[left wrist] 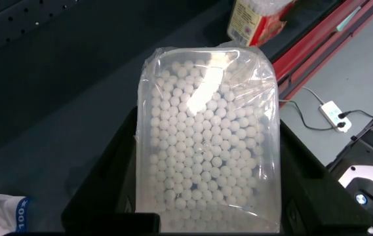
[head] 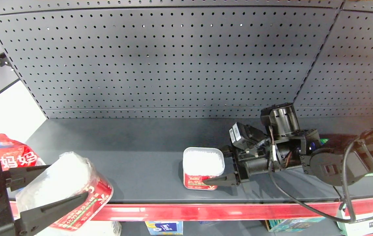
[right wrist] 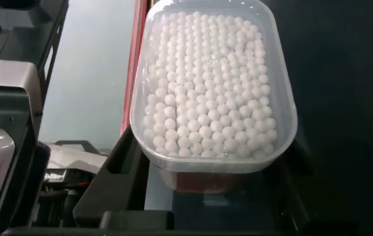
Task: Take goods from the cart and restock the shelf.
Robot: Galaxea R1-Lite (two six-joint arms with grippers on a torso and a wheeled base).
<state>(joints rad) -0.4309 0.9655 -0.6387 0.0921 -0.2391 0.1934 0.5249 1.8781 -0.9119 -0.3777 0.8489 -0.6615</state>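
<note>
Grey pegboard panel (head: 160, 62) behind — white wall (head: 6, 108) at left, grey floor (left wrist: 363, 85) with a power strip (left wrist: 335, 114)

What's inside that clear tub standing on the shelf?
The tub is packed with small white balls, plain to see through its clear top. A red label wraps its lower part, so the contents down there are hidden.

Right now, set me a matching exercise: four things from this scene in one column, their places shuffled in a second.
1. wrapped tub
2. other tub
3. red bag
4. red strip

A. along the shelf's front edge
B. upright on the shelf, at the right gripper
C. tilted, clamped in the left gripper
D. at the shelf's left end

Pairs: 1-C, 2-B, 3-D, 4-A
</note>
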